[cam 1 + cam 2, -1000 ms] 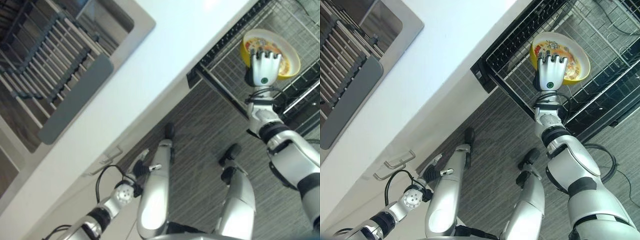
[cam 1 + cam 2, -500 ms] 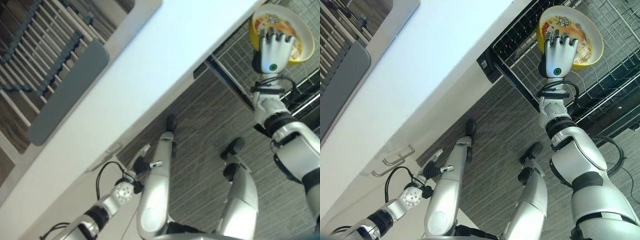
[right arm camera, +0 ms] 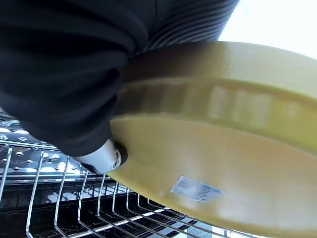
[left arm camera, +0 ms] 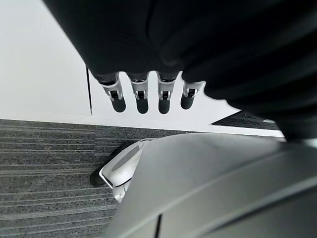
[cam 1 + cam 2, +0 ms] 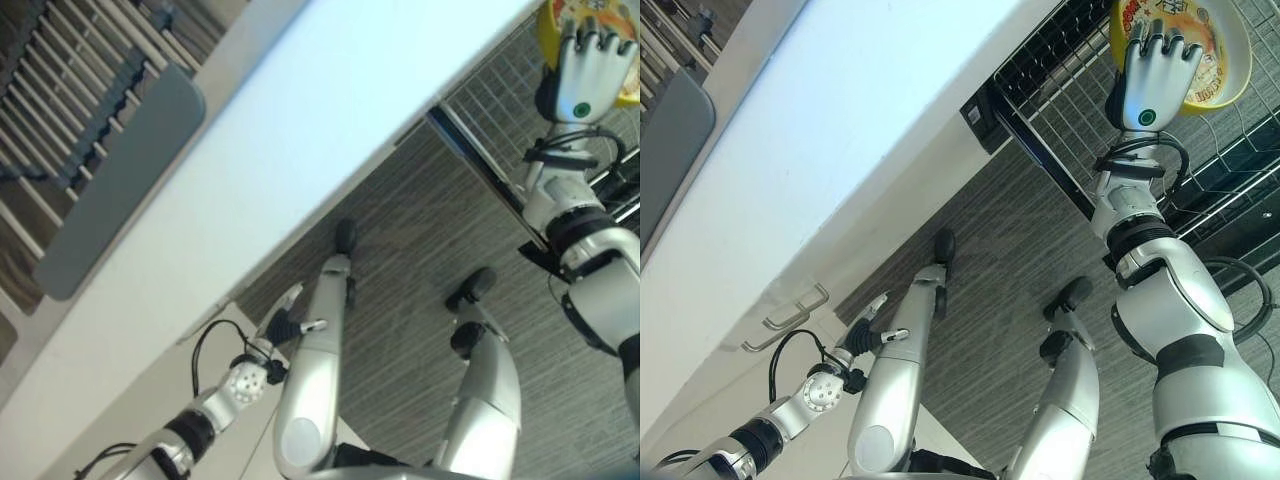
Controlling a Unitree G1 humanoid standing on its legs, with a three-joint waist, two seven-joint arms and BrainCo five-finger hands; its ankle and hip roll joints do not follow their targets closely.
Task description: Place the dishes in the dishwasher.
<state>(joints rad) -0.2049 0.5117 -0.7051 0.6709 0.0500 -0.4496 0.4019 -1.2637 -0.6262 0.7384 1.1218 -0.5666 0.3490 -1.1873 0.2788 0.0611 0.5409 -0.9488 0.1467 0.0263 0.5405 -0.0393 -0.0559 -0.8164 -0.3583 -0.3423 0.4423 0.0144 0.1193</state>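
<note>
My right hand (image 5: 1152, 75) grips the yellow bowl (image 5: 1218, 62) over the dishwasher rack (image 5: 1072, 110); next I let go of it. Left hand (image 4: 148, 94) hangs relaxed.

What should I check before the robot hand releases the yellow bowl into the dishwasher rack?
1. Grip: right robot hand has fingers curled over the rim of the yellow bowl. Ok.
2. Bowl over the rack: it hangs above the wire rack. Ok.
3. Clearance underneath: wire tines lie below the bowl's underside, apart from it. Ok.
4. Which slot it will land in: cannot tell.
5. Left robot hand: hangs low near the white cabinet front, fingers straight, holding nothing, away from the rack. Ok.
6. Rack fully pulled out: cannot tell.
</note>
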